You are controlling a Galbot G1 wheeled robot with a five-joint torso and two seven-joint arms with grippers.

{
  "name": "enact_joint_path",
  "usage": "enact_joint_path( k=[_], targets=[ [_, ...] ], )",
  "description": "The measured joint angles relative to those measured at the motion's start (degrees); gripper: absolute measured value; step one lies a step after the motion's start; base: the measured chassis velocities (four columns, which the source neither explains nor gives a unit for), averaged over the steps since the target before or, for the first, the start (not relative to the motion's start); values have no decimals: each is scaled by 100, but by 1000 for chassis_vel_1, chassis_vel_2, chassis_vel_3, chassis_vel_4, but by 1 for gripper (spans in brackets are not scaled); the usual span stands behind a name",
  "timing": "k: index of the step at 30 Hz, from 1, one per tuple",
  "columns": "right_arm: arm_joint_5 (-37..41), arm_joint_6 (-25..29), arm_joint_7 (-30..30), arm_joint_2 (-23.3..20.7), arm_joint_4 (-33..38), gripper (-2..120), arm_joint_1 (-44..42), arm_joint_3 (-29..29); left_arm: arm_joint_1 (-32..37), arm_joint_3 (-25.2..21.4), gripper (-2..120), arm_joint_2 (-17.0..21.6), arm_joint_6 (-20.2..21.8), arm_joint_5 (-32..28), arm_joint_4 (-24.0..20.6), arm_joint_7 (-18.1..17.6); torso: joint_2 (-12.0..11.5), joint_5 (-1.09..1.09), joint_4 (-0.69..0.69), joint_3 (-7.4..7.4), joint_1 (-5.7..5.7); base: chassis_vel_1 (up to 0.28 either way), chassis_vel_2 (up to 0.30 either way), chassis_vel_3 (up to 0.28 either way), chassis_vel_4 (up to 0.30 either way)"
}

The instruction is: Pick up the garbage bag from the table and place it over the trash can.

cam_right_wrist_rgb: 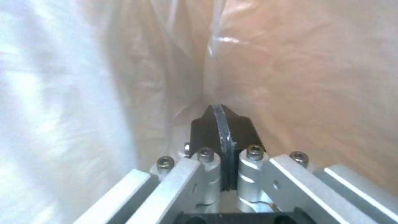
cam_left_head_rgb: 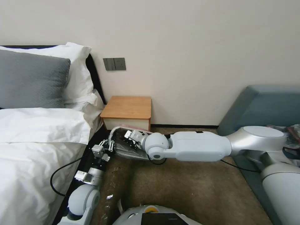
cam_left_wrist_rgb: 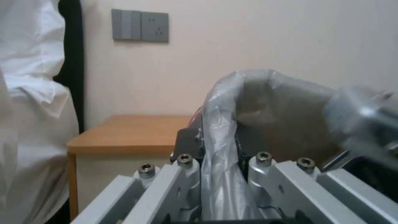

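Lower left of head frame: left gripper [cam_left_head_rgb: 107, 147] clenching one edge of the garbage bag [cam_left_head_rgb: 125, 150]; centre frame: right gripper [cam_left_head_rgb: 129, 140] shut inside the bag, pushing into it below the table [cam_left_head_rgb: 128, 107]. Handling as light, limp, slippery film; gripping best at pinkish elastic rim [cam_left_head_rgb: 131, 126]. Bag apparently carrying nothing.

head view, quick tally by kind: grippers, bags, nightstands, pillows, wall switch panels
grippers: 2, left gripper and right gripper, left shut on the bag, right shut inside it
garbage bag: 1
table: 1
pillows: 2, grey pillow and white pillow
wall switch panel: 1
total: 7
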Motion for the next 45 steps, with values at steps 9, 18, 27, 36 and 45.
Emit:
enact_joint_path(
  k=[9, 18, 27, 36, 45],
  targets=[
    [1226, 14, 597, -126, 439, 0, -139, 678, -99, 6, 9, -2, 196, -291, 237, -303, 0, 0, 0, 0, 0, 0, 0, 0, 0],
    [2039, 246, 981, -681, 1202, 0, -512, 1664, -108, 73, 9, -17, 466, -538, 477, -727, 0, 1, -1, 0, 0, 0, 0, 0, 0],
    [982, 247, -53, -2291, 1936, 10, -1998, 3190, -96, 378, 9, -1, 680, -552, 666, -1028, 0, 4, -3, 0, 0, 0, 0, 0, 0],
    [-1801, 890, -593, -3343, 2372, 42, -4780, 4589, -101, 770, 9, 19, 787, -549, 886, -1170, 0, 3, 2, -1, 0, 0, 0, 0, 0],
    [-5216, 1701, -1354, -1831, 2259, 77, -9106, 7532, -167, 1174, 9, 120, 954, -549, 940, -1322, 0, 2, -3, -1, 0, 0, 0, 0, 0]
  ],
)
